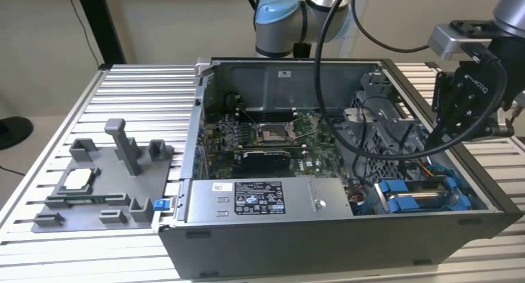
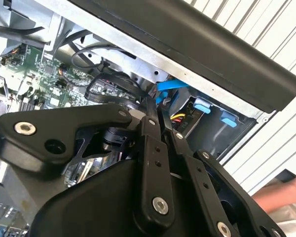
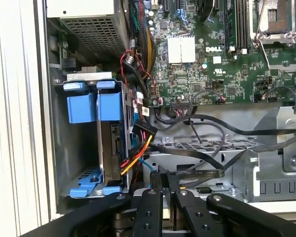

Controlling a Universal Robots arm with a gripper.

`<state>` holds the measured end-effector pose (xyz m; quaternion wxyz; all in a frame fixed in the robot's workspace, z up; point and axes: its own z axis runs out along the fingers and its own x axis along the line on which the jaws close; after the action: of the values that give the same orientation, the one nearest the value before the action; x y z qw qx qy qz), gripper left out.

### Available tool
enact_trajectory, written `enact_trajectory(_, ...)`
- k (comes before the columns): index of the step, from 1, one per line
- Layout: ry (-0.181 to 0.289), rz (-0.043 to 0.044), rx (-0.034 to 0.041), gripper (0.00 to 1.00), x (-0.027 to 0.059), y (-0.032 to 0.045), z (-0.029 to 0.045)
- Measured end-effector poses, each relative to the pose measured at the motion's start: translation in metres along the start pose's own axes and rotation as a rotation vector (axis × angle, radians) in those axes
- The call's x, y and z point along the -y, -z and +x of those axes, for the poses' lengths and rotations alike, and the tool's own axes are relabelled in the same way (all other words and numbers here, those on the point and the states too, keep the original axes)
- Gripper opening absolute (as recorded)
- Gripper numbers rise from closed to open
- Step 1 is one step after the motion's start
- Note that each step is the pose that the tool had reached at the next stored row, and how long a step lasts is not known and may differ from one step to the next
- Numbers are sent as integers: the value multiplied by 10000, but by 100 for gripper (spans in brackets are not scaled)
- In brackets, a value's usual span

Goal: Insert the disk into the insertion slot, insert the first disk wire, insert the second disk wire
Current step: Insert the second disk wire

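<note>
Blue plastic marks the spot: in the exterior view the slot [image 1: 422, 194] sits at the case's [image 1: 345, 243] near corner on the exterior view's right, blue rails and tabs around a grey metal bay. The disk [image 1: 414, 200] looks already seated in it, blue carrier flush with the rails. The gripper [image 1: 439, 138] hangs just above that corner, over the cable bundle. The grey supply box [image 1: 258, 200] lies beside the slot; the green board [image 1: 271, 138] is deeper in.

Second wrist view: black matte fingers [image 2: 150, 143] look pressed together, tips meeting near a blue cable [image 2: 170, 86]. I can't tell if anything thin is pinched between them. A person's hand [image 2: 281, 195] shows at the edge, outside the case.

First wrist view: disk [image 3: 111, 148] stands edge-on in the slot [image 3: 89, 106], blue bracket gripping both ends. Red-yellow-black wires [image 3: 135, 155] run to its edge, so one connector looks plugged. The gripper [image 3: 165, 180] sits just beside them.
</note>
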<state>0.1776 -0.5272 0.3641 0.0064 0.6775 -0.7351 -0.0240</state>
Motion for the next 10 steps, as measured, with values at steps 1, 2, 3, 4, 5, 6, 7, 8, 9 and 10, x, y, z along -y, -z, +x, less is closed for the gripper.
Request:
enact_trajectory(1,2,-2,58,0,0,3,16)
enact_trajectory(2,4,-3,97,0,-1,5,34)
enact_trajectory(3,5,-2,124,0,-2,6,54)
enact_trajectory(4,7,-1,145,0,-5,8,78)
enact_trajectory(5,7,2,160,0,-10,8,101)
enact_trajectory(6,8,7,171,0,-19,9,124)
enact_trajectory(7,9,14,181,0,-29,9,148)
enact_trajectory(8,9,25,187,0,-44,9,170)
enact_trajectory(9,9,42,192,0,-63,8,190)
enact_trajectory(10,10,63,196,0,-84,7,209)
